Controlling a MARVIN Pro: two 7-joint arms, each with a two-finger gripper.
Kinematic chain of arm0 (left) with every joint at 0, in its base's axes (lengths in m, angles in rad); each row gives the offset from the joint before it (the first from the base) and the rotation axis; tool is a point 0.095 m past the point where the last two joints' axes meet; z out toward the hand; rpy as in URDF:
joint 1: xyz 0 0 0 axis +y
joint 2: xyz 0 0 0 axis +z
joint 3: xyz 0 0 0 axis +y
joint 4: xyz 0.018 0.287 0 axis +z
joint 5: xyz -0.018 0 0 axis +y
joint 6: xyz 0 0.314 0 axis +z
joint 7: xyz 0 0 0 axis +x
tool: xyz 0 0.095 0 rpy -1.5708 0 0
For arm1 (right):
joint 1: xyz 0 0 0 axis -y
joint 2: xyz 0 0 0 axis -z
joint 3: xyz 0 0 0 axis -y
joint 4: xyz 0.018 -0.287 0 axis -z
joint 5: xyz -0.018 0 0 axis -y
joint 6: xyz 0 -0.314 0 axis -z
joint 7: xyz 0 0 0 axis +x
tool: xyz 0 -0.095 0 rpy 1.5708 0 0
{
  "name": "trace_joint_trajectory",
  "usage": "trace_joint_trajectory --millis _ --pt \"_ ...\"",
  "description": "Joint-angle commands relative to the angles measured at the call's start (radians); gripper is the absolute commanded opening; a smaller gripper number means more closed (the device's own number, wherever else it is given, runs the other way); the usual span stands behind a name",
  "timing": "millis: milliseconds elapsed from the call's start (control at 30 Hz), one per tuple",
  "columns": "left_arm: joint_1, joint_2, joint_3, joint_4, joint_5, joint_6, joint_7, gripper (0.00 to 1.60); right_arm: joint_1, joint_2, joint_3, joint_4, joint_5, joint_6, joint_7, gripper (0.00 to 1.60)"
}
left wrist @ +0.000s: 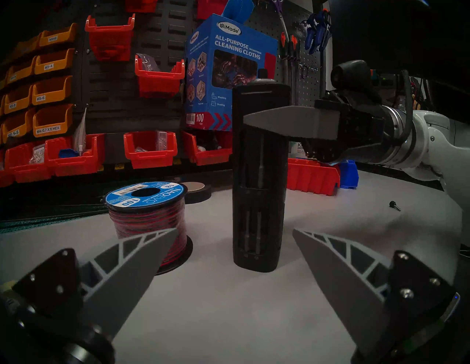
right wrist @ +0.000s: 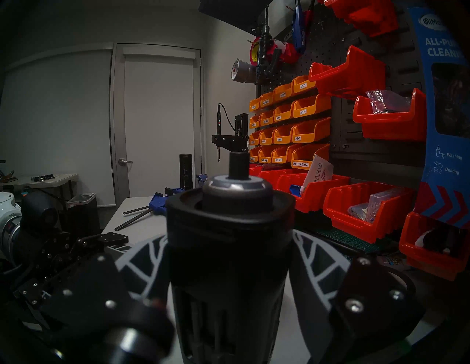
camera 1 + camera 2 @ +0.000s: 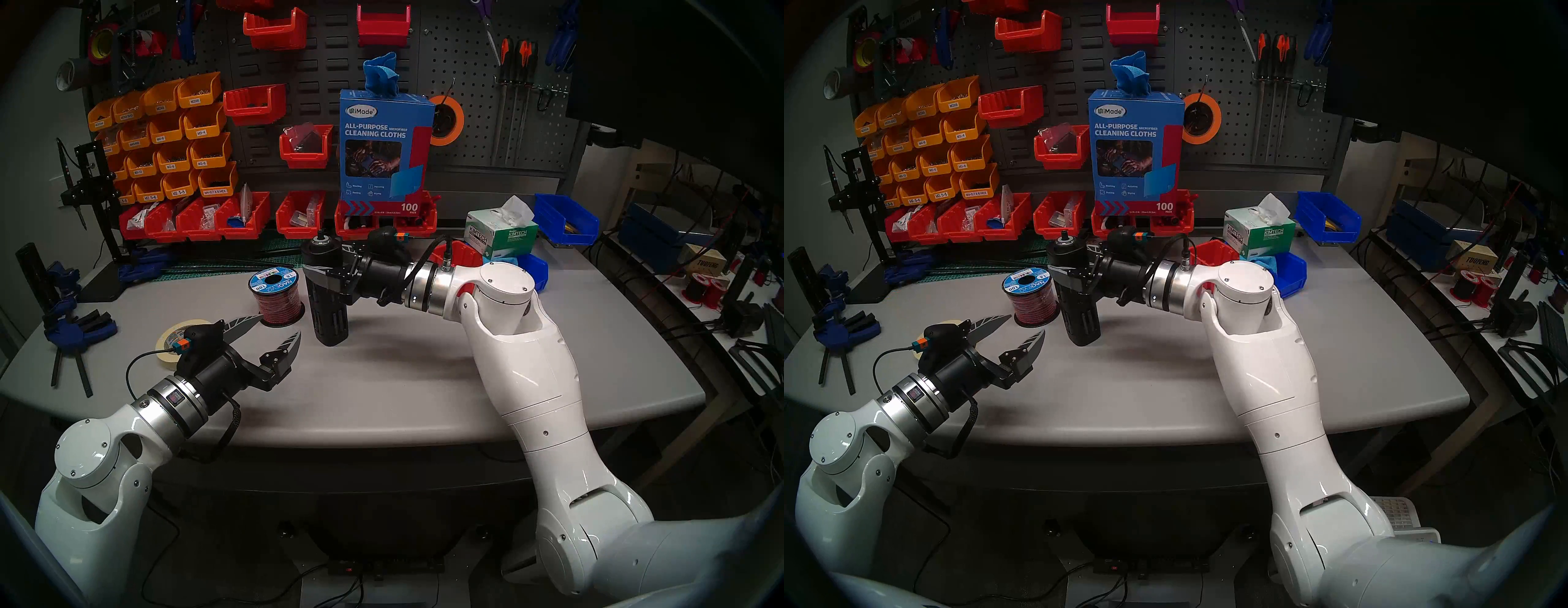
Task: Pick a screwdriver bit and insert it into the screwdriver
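Screwdriver: thick matte-black cylinder standing upright on the grey desk, slightly tilted, silver-ringed socket end uppermost. Slotted recesses run down its sides; thin metal rods, screwdriver bits, sit stowed inside the lower slots in the left wrist view.

Right gripper: reaches in level from the right of the head view and is clamped on the upper half of the screwdriver, one grey finger lying across its front face, the other behind it. The right wrist view confirms both fingers bearing against the body on either side.

Left gripper: jaws spread wide, nothing between them. It hangs above the near-left part of the desk, pointing toward the screwdriver but well short of it; no contact with anything.

Surroundings: a spool of red-and-black wire with a blue label stands just beside the screwdriver, on its left in the head view. A roll of masking tape lies partly behind the left gripper. A small dark screw lies loose on the desk under the right arm. Red and orange parts bins and a blue box of cleaning cloths line the pegboard behind.
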Motion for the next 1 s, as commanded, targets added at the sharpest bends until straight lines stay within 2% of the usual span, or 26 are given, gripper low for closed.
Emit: trace_joint_trajectory --millis 0,167,633,667,733,767,833,900,967 --pt "-0.088 0.029 0.017 -0.001 -0.013 -0.017 -0.019 1.60 0.025 -0.021 -0.001 -0.049 0.008 -0.003 -0.002 0.75" --pt "-0.112 0.049 0.043 0.013 -0.003 -0.011 -0.032 1.60 0.020 -0.022 -0.002 -0.055 0.006 0.001 -0.002 0.75" --pt "-0.144 0.057 0.088 0.050 -0.003 0.008 -0.026 1.60 0.008 -0.023 -0.001 -0.076 -0.003 0.013 -0.012 0.74" --pt "-0.145 0.057 0.089 0.050 -0.003 0.009 -0.025 1.38 0.007 -0.023 -0.001 -0.077 -0.003 0.014 -0.013 0.74" --pt "-0.149 0.057 0.093 0.052 -0.003 0.012 -0.023 1.31 0.006 -0.023 -0.001 -0.079 -0.004 0.016 -0.014 0.74" --pt "-0.151 0.057 0.096 0.053 -0.002 0.013 -0.022 1.18 0.006 -0.023 -0.001 -0.079 -0.004 0.016 -0.014 0.74" --pt "-0.157 0.057 0.105 0.057 0.001 0.012 -0.017 1.15 0.005 -0.022 -0.001 -0.080 -0.004 0.016 -0.015 0.74" --pt "-0.163 0.058 0.112 0.059 0.004 0.013 -0.011 1.22 0.005 -0.022 0.000 -0.080 -0.004 0.017 -0.015 0.73" --pt "-0.169 0.058 0.119 0.063 0.002 0.015 -0.005 1.17 0.004 -0.022 -0.001 -0.079 -0.003 0.018 -0.015 0.73"
